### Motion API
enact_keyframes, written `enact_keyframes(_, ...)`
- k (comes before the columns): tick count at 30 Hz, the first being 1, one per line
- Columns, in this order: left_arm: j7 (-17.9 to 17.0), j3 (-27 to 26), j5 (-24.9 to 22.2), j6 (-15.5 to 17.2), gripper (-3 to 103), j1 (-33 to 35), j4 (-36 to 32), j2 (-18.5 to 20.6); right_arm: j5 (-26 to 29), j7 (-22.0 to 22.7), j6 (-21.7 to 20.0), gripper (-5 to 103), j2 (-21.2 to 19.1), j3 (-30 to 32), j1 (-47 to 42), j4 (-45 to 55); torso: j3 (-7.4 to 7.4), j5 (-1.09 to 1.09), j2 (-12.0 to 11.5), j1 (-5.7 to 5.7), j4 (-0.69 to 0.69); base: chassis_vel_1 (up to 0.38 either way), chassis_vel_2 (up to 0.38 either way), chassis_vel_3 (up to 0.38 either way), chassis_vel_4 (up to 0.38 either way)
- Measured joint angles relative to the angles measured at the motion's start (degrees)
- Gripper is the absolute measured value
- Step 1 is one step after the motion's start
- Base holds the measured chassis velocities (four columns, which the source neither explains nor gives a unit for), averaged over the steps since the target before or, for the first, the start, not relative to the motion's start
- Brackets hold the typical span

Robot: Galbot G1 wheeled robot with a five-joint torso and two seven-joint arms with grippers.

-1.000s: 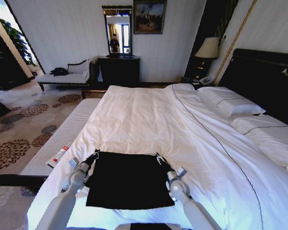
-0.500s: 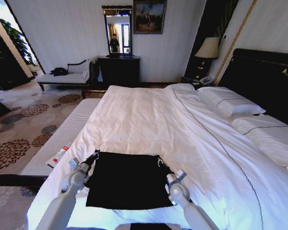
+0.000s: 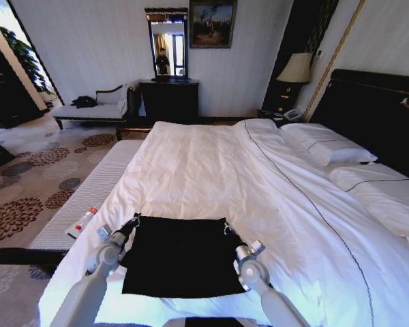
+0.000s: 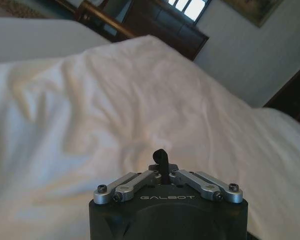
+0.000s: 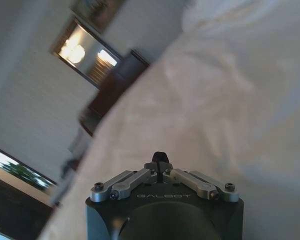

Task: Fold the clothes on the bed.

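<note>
Head view: the black T-shirt (image 3: pixel 180 255) lies flat on the near end of the bed (image 3: pixel 273 204). My left claw (image 3: pixel 133 221) pinches its far left corner and my right claw (image 3: pixel 225 225) its far right corner, both closed tight on cloth. I'd keep both corners level and taut. The folded panel's long axis, I judge, runs across the bed, claw to claw.

Bright daylight from left; edges bowed, wrist views perhaps soft
</note>
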Motion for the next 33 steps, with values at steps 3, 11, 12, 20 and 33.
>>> enact_keyframes(3,0.2,-1.6,-2.3,-0.6,1,0.8,-4.6,-0.2,1.5,-2.9,2.1,0,-0.2,0.9,-1.0,3.4,0.0,0.0,0.0,0.0,-0.01,0.0,0.0,0.0,0.0)
enact_keyframes(11,0.7,-7.6,-11.4,-0.8,1,4.4,-17.7,-0.8,5.1,-6.5,5.7,0,-0.3,3.5,-3.5,14.1,-0.01,0.01,0.0,0.0,0.0,0.0,0.0,0.0,0.0)
enact_keyframes(12,0.6,-8.5,-12.8,-0.8,1,4.8,-19.4,-0.7,5.1,-7.1,6.0,0,-0.5,3.8,-3.8,15.9,-0.01,0.0,0.0,0.0,0.0,0.0,0.0,0.0,0.0)
enact_keyframes(20,0.1,-13.4,-17.6,-0.4,1,7.4,-28.5,0.6,4.7,-7.8,6.3,0,-2.4,6.8,-5.7,25.8,-0.01,0.0,0.0,0.0,0.0,0.0,0.0,0.0,0.0)
enact_keyframes(33,-2.3,-21.8,-24.3,0.4,1,11.9,-41.8,3.2,-1.0,-2.9,6.3,0,-6.1,14.0,-13.0,40.4,-0.01,0.01,0.0,-0.01,-0.01,0.0,0.0,0.0,0.0)
